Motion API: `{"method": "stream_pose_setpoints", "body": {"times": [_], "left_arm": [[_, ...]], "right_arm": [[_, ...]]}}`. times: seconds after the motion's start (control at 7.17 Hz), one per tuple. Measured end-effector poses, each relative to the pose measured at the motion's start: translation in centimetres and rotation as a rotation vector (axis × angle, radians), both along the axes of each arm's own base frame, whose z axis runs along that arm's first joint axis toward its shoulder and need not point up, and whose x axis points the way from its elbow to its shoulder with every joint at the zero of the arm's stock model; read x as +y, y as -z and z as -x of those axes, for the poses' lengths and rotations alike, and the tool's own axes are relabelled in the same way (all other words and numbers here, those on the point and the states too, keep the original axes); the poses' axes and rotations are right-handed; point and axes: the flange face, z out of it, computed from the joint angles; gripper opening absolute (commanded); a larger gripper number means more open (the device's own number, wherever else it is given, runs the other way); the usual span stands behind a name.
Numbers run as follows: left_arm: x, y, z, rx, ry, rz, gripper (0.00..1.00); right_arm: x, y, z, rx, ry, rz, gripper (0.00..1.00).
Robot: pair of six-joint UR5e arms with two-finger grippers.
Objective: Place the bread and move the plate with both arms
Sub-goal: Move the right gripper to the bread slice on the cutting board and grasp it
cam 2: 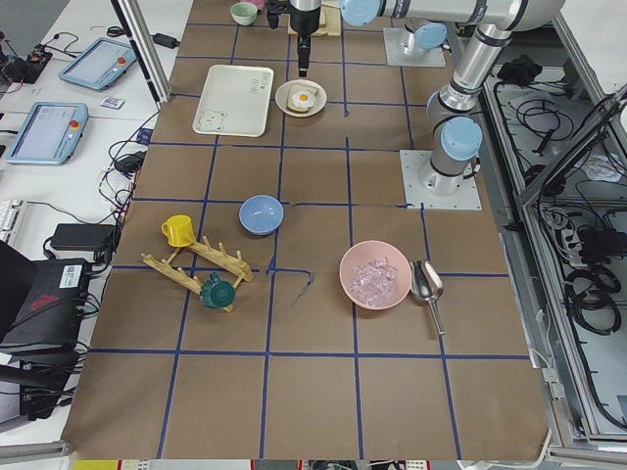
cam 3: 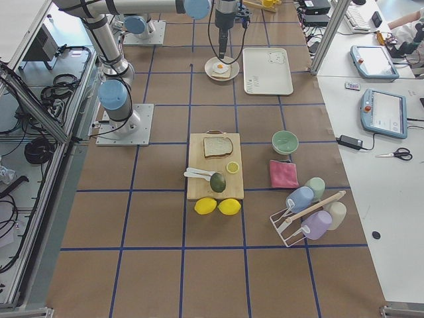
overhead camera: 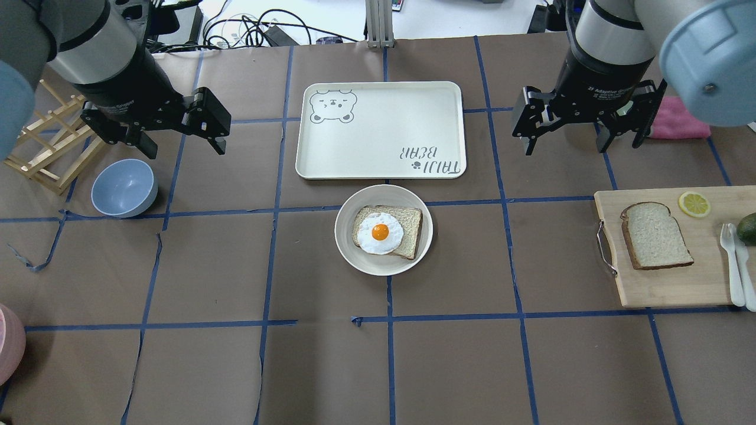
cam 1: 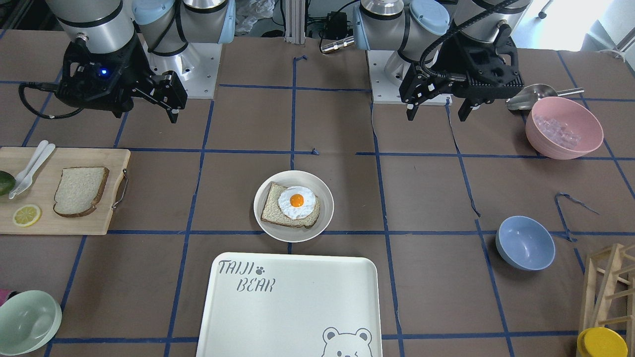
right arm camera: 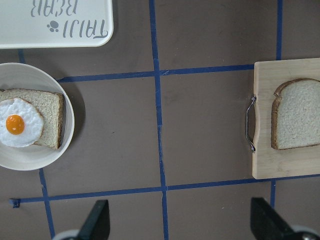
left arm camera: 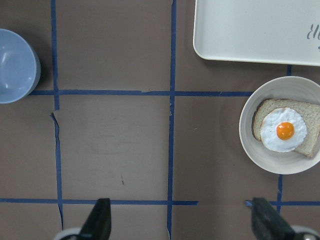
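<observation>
On the wooden board (overhead camera: 667,283): bread (overhead camera: 655,236) lies flat, near the right arm's side.
Plate (overhead camera: 384,267): mid-table, carrying the egg-topped slice (overhead camera: 387,231), just beside the bear tray (overhead camera: 378,136).
Right gripper (overhead camera: 582,147): fingers apart, hovering, probably poised for the bread.
Left gripper (overhead camera: 184,150): spread too, holding nothing.
Pink bowl (cam 1: 564,144): clear cubes.
</observation>
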Motion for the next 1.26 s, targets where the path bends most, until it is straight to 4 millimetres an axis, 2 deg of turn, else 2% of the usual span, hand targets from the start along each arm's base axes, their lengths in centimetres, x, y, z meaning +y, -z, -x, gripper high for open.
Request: {"method": "stream_pose_setpoints", "body": {"times": [0.28,0.7,0.84,0.98,1.26], "left_arm": [[-0.1,0.0,0.0,0.001,-0.002,0.006,1.00],[-0.1,-0.1,0.0,0.004,-0.001,0.010,1.00],[-0.1,-0.1,0.0,0.004,-0.002,0.010,1.00],[-0.2,-0.1,0.0,0.004,-0.003,0.011,1.00],[-0.2,-0.1,0.1,0.005,-0.003,0.011,1.00]], "right_arm": [[-0.8,0.9,1.7,-0.007,0.040,-0.031,1.00],[-1.9,2.2,2.9,-0.004,0.045,-0.053,1.00],[-3.1,3.4,4.6,-0.002,0.073,-0.070,0.86],[-4.2,5.0,7.1,-0.004,0.114,-0.092,0.75],[-5.6,9.6,11.6,0.018,0.158,-0.123,0.75]]}}
